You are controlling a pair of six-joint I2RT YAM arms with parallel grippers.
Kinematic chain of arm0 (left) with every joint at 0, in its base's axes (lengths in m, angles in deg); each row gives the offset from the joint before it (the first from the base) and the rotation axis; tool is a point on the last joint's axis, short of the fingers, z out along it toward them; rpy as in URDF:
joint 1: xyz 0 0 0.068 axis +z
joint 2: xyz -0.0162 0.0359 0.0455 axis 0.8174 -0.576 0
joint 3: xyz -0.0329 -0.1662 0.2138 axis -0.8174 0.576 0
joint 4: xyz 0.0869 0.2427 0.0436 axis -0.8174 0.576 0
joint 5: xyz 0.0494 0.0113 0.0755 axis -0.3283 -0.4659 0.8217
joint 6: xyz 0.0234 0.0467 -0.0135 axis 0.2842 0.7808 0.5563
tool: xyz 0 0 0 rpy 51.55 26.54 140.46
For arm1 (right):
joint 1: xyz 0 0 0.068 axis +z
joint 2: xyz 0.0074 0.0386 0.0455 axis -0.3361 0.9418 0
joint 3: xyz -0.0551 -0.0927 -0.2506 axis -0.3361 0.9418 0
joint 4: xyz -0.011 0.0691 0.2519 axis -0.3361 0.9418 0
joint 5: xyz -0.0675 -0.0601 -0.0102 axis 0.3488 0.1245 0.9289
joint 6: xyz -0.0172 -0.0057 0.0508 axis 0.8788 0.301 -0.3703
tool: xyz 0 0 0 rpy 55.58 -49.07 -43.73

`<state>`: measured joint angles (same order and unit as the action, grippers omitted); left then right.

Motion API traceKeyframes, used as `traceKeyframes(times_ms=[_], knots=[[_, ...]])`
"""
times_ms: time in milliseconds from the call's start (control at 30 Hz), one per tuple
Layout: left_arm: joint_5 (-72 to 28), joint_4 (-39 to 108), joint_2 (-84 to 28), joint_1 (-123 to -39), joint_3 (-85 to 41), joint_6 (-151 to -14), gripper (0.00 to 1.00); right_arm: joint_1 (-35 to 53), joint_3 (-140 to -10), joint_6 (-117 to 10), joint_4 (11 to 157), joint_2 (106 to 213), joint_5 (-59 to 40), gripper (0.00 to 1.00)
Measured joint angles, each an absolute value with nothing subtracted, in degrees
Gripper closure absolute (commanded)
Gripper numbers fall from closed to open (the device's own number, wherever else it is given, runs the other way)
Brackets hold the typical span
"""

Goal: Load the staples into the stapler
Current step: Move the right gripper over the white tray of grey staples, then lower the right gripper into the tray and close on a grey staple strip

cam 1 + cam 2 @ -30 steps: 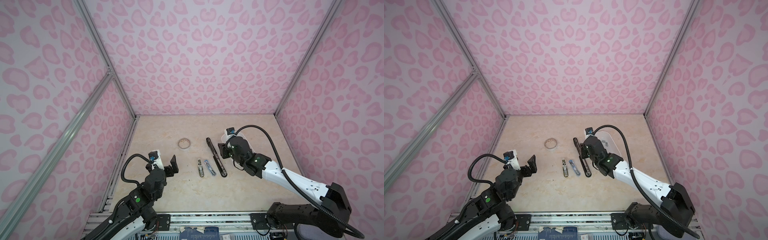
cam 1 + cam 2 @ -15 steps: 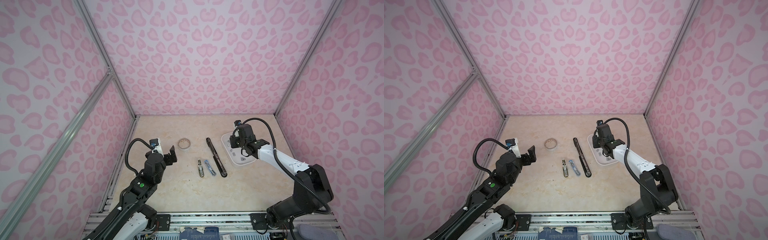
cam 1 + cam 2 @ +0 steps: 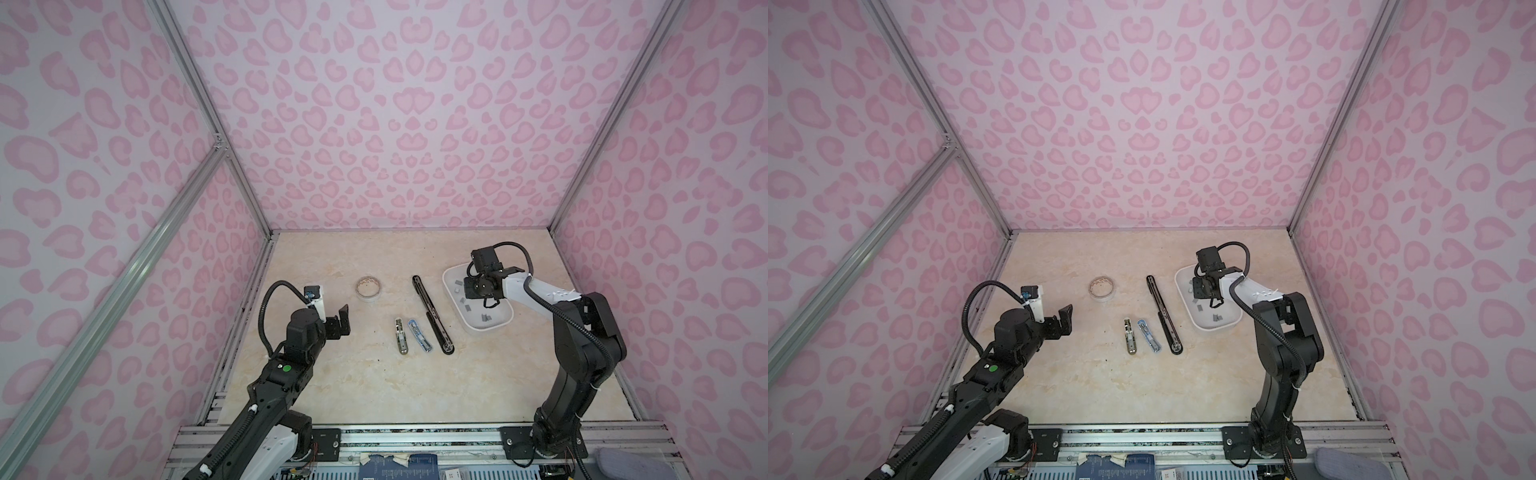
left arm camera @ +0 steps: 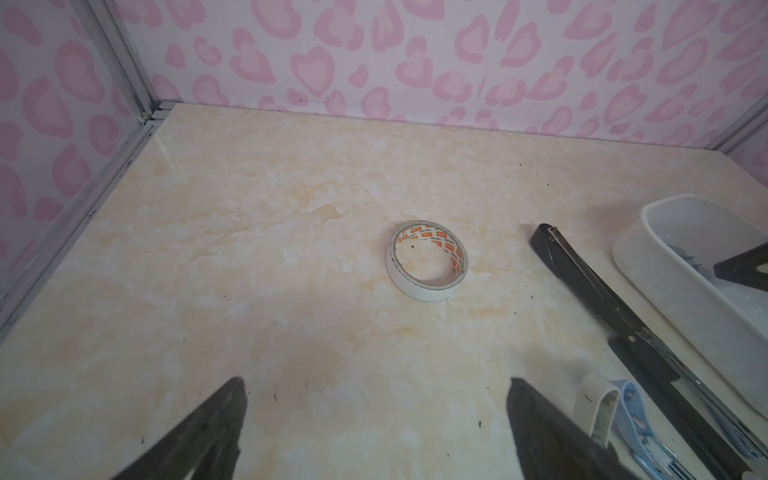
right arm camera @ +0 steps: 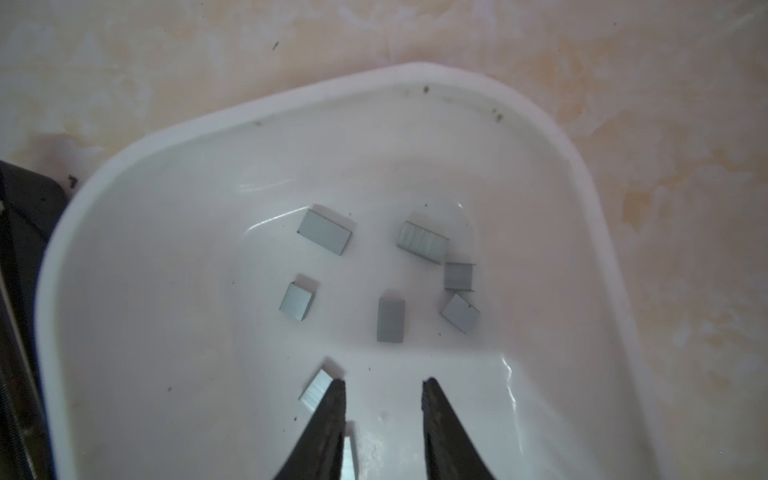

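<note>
Several staples (image 5: pixel 390 316), short grey strips, lie loose and scattered on the floor of a white tray (image 5: pixel 374 79). None sits in any stapler. In both top views the tray (image 3: pixel 449 277) (image 3: pixel 1180 286) sits on the right of the beige table (image 3: pixel 374 395), with more strips (image 3: pixel 468 308) toward its near end.

Right gripper (image 5: pixel 383 384): poised over the tray, tips low near its floor. Jaws stand a narrow gap apart, only bare tray floor between them, nothing held. One strip (image 5: pixel 318 390) lies just beside one fingertip (image 5: pixel 337 399); contact cannot be judged from this angle. Another strip shows partly behind that same finger.

Left gripper (image 4: pixel 377 380) (image 3: pixel 338 322): above the table on the left side, jaws spread wide, empty, well apart from the tray.

Other items, centre of table:
- Tape roll (image 4: pixel 419 291) (image 3: pixel 368 296), lying flat, toward the back.
- Long black stapler (image 3: pixel 432 316) (image 4: pixel 602 299), stretched out flat, just beside the tray's left edge.
- Blue stapler (image 3: pixel 419 336) just left of the black one's near end.
- Pale stapler (image 3: pixel 401 336) beside the blue one, on its left.

All three staplers lie apart from both grippers.
</note>
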<state>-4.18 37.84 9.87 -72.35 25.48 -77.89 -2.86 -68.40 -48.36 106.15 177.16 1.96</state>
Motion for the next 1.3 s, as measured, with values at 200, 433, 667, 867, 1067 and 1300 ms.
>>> traceKeyframes(times_ms=[200, 433, 667, 867, 1067, 1300], knots=[[-6.49, 36.53, 10.24, -72.17, 26.46, -76.51, 0.02, -2.89, -71.89, -46.92, 106.89, 179.41, 4.41, 0.62], [-6.54, 35.70, 9.32, -72.19, 26.46, -76.05, 0.01, -2.93, -81.23, -42.42, 108.97, 186.84, 5.24, 0.59], [-6.54, 35.63, 8.51, -72.19, 26.39, -75.61, 0.01, -2.95, -88.40, -39.73, 111.68, 192.28, 6.24, 0.56], [-6.56, 35.46, 8.14, -72.19, 26.39, -75.46, 0.01, -3.89, -88.22, -39.34, 113.56, 193.26, 6.14, 0.56], [-6.56, 35.41, 7.90, -72.19, 26.37, -75.46, 0.01, -5.46, -87.57, -39.82, 114.39, 193.44, 3.53, 0.56], [-6.58, 35.44, 7.90, -72.19, 26.37, -75.46, 0.01, -6.62, -87.63, -40.19, 114.67, 194.12, 0.10, 0.56]])
